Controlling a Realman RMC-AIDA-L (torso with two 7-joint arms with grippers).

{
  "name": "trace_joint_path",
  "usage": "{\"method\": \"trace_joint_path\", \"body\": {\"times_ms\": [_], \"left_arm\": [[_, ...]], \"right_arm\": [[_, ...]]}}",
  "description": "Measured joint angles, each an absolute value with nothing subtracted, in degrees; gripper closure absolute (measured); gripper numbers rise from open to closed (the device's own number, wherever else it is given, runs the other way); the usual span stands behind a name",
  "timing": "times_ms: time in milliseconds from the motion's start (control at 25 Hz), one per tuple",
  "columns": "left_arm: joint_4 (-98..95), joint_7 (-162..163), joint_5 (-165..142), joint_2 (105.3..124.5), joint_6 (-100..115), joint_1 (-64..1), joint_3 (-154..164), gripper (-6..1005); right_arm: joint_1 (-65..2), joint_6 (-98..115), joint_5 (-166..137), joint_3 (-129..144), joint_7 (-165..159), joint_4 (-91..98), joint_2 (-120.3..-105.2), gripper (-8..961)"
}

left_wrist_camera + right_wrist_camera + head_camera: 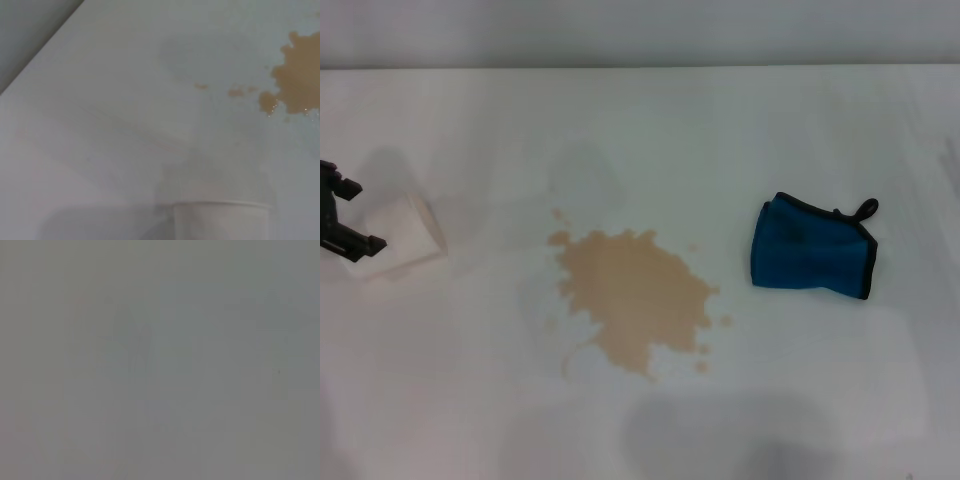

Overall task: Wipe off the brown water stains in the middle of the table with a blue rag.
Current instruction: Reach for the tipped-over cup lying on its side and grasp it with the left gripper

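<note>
The brown water stains [635, 300] spread as a tan blotch with small splatter dots in the middle of the white table [720, 130]; part of the stains [300, 80] also shows in the left wrist view. The blue rag [810, 250], folded, with black edging and a loop, lies flat to the right of the stains with nothing touching it. My left gripper [350, 215] is at the far left edge, open beside a tilted white paper cup [405, 235], well left of the stains. My right gripper is out of view, and its wrist view shows only blank grey.
The paper cup's rim [220, 205] fills the low part of the left wrist view. The table's far edge [640, 66] meets a grey wall. Bare white tabletop lies between the stains and the rag.
</note>
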State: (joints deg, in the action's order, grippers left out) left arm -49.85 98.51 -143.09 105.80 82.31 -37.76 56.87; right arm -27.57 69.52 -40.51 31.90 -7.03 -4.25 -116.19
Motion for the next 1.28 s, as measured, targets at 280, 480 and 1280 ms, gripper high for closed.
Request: {"method": "trace_joint_path", "body": {"times_ms": [280, 480, 1280], "left_arm": [[-46.87, 96.73, -143.57, 106.93, 79.58, -38.49, 56.87, 122], [-45.03, 96.43, -144.57, 107.65, 78.32, -39.02, 57.01, 123], [-42.78, 96.25, -144.67, 109.02, 75.39, -38.59, 57.04, 144]], "right_arm": [[-27.60, 69.52, -40.52, 31.90, -7.03, -4.24, -116.19, 114], [-27.60, 69.53, -40.52, 31.91, -7.03, -4.21, -116.19, 114], [-27.31, 69.52, -40.52, 31.90, -7.03, -4.22, -116.19, 114]]}}
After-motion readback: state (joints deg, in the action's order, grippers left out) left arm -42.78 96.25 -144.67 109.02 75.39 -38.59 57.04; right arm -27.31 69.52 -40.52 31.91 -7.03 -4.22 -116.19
